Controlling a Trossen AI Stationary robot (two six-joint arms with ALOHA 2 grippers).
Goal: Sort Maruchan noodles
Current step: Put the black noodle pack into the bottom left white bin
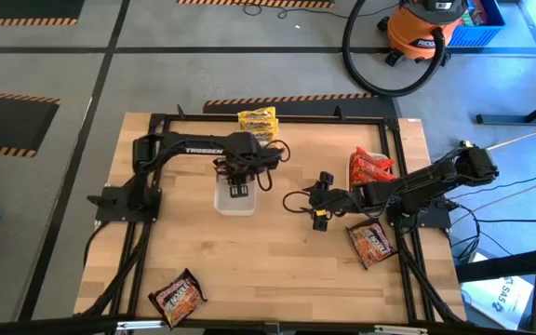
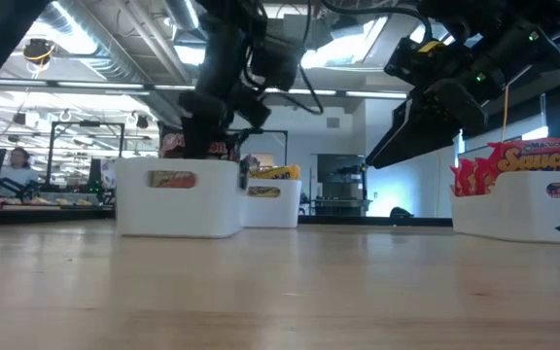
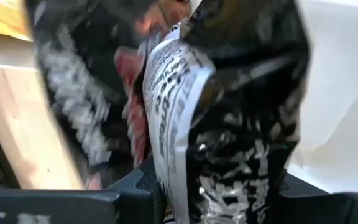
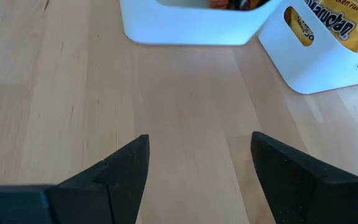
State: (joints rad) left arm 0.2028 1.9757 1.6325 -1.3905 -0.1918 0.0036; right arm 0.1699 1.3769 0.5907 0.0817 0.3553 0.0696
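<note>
My left gripper points down over a white tray at the table's middle and is shut on a dark brown-maroon noodle packet. In the low view the packet shows just above that tray's rim. My right gripper hovers open over bare wood to the right of this tray, nothing between its fingers. Yellow packets fill a tray at the far edge, red ones a tray at the right. Two loose dark packets lie flat on the table. My left gripper pinches the dark packet between its two fingers, with the crinkled wrapper standing edge-on in the gap. The fingers come from above, pointing down. The packet hangs below them over the white tray; whether it touches the tray I cannot tell.
A black frame runs around the tabletop and holds both arm bases. Bare wood lies between the middle tray and the near edge. A hose and an orange vacuum stand on the floor beyond the far edge.
</note>
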